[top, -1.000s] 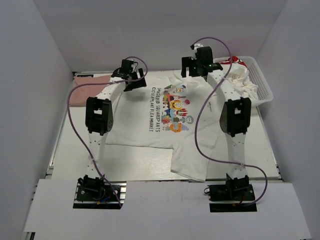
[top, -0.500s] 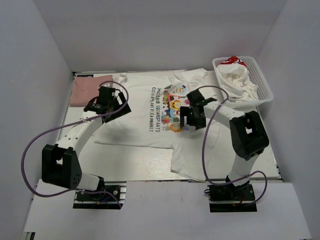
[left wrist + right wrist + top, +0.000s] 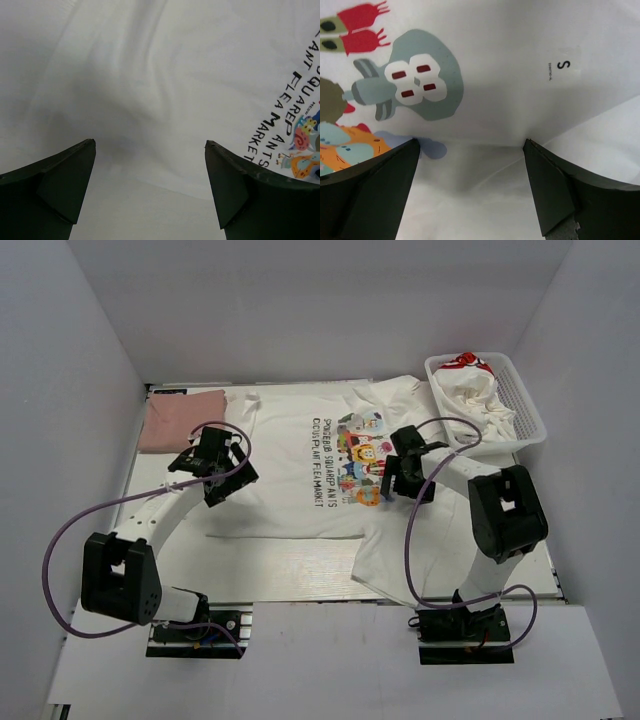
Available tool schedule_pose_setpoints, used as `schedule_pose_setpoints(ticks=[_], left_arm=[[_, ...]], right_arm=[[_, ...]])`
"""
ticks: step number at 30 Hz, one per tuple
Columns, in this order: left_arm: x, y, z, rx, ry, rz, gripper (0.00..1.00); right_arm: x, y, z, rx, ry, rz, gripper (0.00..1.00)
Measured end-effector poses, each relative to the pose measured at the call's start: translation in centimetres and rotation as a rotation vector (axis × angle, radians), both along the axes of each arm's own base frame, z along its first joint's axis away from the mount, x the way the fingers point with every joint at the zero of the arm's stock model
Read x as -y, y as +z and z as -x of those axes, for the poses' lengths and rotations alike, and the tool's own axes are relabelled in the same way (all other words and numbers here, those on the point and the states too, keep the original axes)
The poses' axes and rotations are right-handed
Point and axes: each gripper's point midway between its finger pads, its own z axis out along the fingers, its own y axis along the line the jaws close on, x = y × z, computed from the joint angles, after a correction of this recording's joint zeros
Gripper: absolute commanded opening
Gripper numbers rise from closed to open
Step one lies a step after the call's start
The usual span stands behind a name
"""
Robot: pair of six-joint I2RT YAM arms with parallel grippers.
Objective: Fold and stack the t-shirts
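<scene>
A white t-shirt with a colourful cartoon print and dark lettering (image 3: 300,455) lies spread flat on the table. My left gripper (image 3: 222,480) is open, low over its left part; its wrist view shows plain white cloth and the lettering (image 3: 280,125). My right gripper (image 3: 405,478) is open over the shirt's right part beside the cartoon (image 3: 410,85). A folded dusty-pink t-shirt (image 3: 180,420) lies at the far left. More white t-shirts with red print (image 3: 475,395) are bunched in the basket.
A white plastic mesh basket (image 3: 525,405) stands at the far right corner. The box's white walls close in the table on the left, back and right. Purple cables loop from both arms above the shirt.
The printed shirt has shifted to the right, and its lower right flap now lies further right. The right gripper moved right and toward the near edge of the table. The left gripper stayed near the shirt's left part.
</scene>
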Motion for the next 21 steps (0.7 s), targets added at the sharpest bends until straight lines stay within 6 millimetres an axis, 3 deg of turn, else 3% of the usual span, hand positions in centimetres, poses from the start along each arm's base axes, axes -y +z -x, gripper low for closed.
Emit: schedule_pose_setpoints(ticks=[6, 13, 15, 17, 21], left_arm=[[-0.5, -0.5, 0.5, -0.03, 0.032, -0.014, 1.0], [-2.2, -2.5, 0.4, -0.077, 0.106, -0.091, 1.0], [-2.2, -2.9, -1.2, -0.08, 0.072, -0.113, 1.0], [-1.1, -2.7, -4.4, -0.045, 0.009, -0.11, 1.0], [3.5, -0.9, -11.9, 0.091, -0.197, -0.026, 1.0]], right_arm=[[3.1, 0.1, -0.1, 0.002, -0.082, 0.007, 0.9], [3.9, 1.2, -1.2, 0.022, 0.047, 0.068, 0.9], [3.7, 1.8, -1.5, 0.041, 0.085, 0.059, 0.9], [3.5, 2.4, -1.8, 0.062, 0.11, 0.053, 0.9], [3.6, 2.9, -2.3, 0.077, 0.124, 0.061, 0.9]])
